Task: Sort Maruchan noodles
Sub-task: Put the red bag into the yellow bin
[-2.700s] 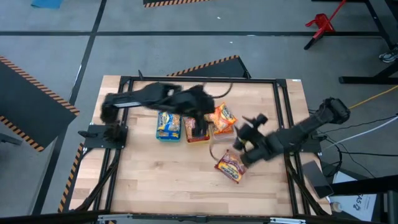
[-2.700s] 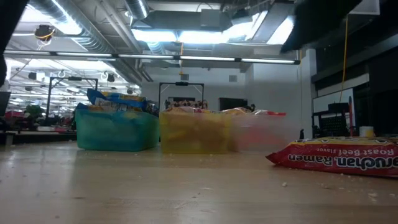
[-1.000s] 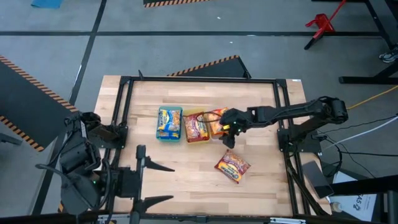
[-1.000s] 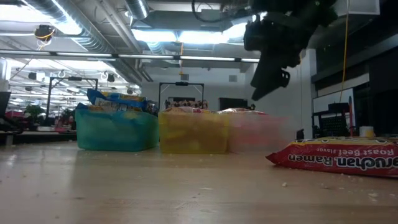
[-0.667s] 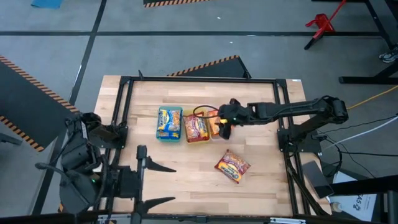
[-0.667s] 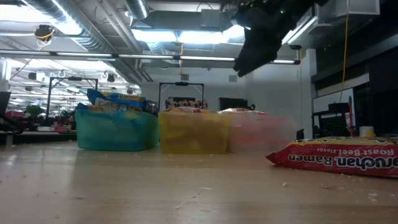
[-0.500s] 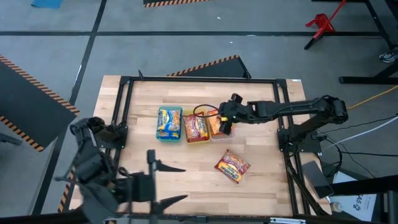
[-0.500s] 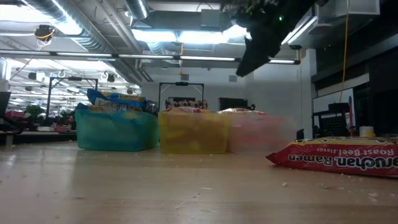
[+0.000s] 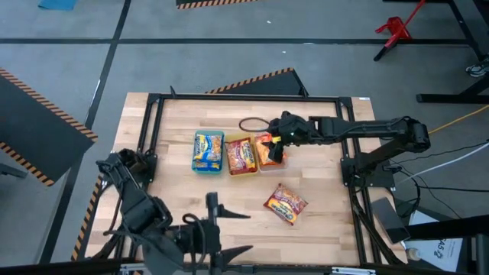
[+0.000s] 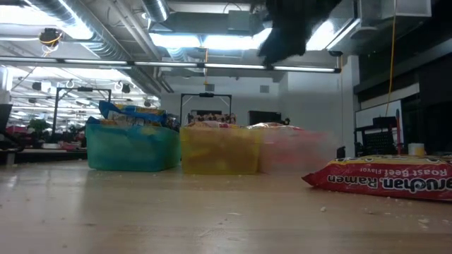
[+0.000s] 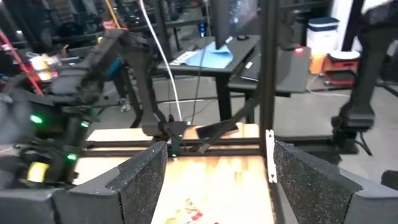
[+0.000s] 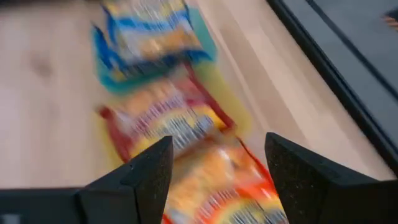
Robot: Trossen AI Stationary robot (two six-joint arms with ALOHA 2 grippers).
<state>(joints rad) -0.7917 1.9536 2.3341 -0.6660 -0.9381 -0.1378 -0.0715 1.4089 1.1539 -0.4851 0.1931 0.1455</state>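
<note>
Three trays stand in a row mid-table. The green tray (image 9: 208,151) holds a blue-yellow packet (image 12: 149,31), the yellow tray (image 9: 241,156) a red one (image 12: 168,127), and the clear tray (image 10: 293,149) an orange one (image 12: 224,180). Another red packet (image 9: 285,204), marked Roast Beef, lies flat on the wood (image 10: 385,176) nearer the front. My right gripper (image 9: 276,153) hangs open above the clear tray with nothing between its fingers (image 12: 214,180). Open and empty too, my left gripper (image 9: 237,231) hovers over the table's near left part (image 11: 214,186).
A black metal frame (image 9: 244,98) runs round the wooden table top. A dark cable loop (image 9: 252,124) lies behind the trays. Bare wood stretches to the left of the trays and along the front.
My right gripper has drawn back toward the far edge, from just in front of the clear tray to above it, turning as it went. My left arm has swung from over the trays toward the near edge, rising a little.
</note>
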